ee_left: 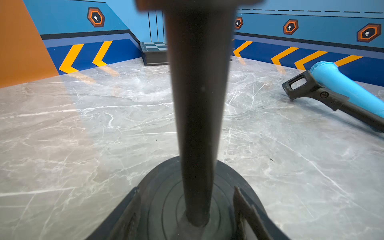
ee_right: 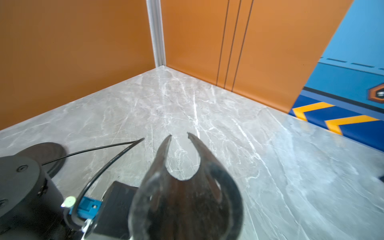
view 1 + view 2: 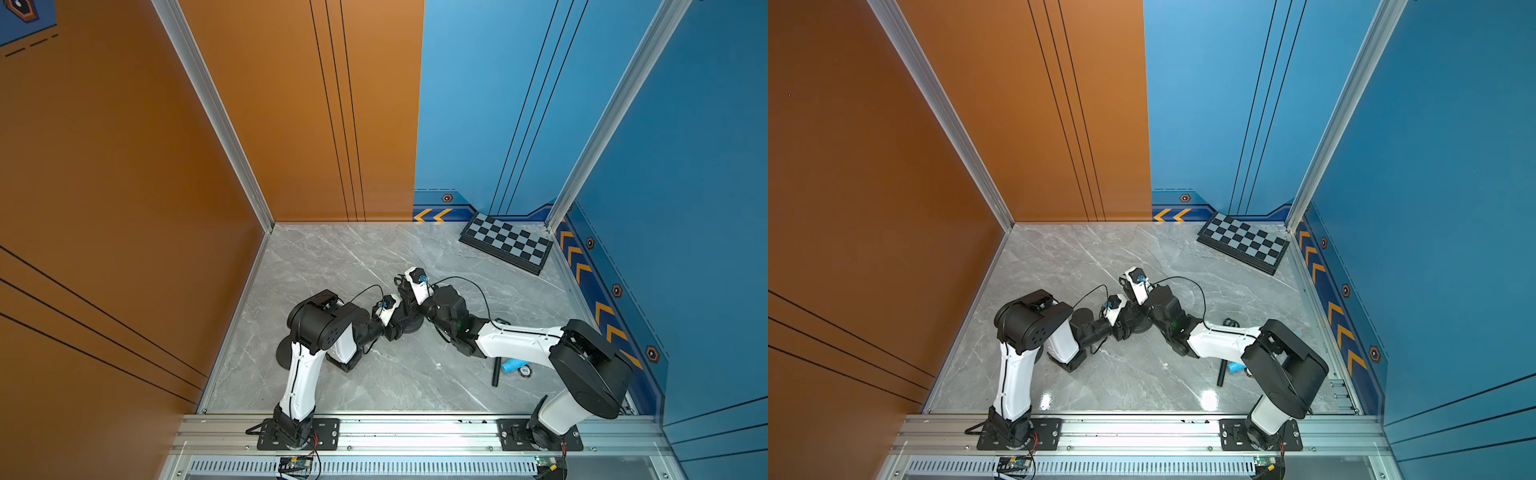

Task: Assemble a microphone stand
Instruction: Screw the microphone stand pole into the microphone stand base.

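Grey marble floor [image 3: 374, 257] between orange wall [image 3: 124, 166] and blue wall [image 3: 478, 104]

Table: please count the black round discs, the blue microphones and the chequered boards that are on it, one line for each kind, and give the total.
Black round discs: 2
Blue microphone: 1
Chequered board: 1
Total: 4

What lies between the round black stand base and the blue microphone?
In the left wrist view: bare grey marble tabletop, then a black plastic clip holder lying beside the blue plastic microphone.
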Tool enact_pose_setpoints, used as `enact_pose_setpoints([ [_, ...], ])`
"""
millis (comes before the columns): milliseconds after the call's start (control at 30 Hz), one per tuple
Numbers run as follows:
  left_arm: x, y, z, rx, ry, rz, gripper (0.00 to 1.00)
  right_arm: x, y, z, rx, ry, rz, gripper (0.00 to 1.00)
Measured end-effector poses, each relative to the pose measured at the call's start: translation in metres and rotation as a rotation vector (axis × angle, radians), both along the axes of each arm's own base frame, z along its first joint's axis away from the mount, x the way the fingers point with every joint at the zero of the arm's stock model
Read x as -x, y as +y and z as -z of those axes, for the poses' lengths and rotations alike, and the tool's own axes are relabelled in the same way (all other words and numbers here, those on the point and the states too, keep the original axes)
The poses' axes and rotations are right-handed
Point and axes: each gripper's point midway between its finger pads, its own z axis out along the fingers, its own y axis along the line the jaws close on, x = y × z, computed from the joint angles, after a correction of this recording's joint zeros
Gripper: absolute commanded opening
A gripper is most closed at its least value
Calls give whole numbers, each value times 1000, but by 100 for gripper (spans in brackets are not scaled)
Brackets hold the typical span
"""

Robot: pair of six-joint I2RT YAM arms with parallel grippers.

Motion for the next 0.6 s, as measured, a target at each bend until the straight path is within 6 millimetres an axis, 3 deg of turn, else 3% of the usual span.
enact_pose_setpoints([
  [100,1,0,0,4,7,1,71,6,-5,1,22,-33,147,0],
  [167,1,-1,0,6,10,2,71,5,-8,1,24,-44,225,7],
  [300,1,-1,1,8,14,1,71,2,-10,0,22,-46,259,39],
  [367,1,-1,1,9,15,1,71,-1,-12,7,51,-30,225,62],
  [400,1,-1,1,9,15,1,71,-2,-13,10,56,-18,203,66],
  [467,1,-1,1,9,15,1,71,-8,-21,15,70,17,139,71],
  [600,1,-1,1,9,15,2,71,-13,-29,14,71,81,-82,72],
])
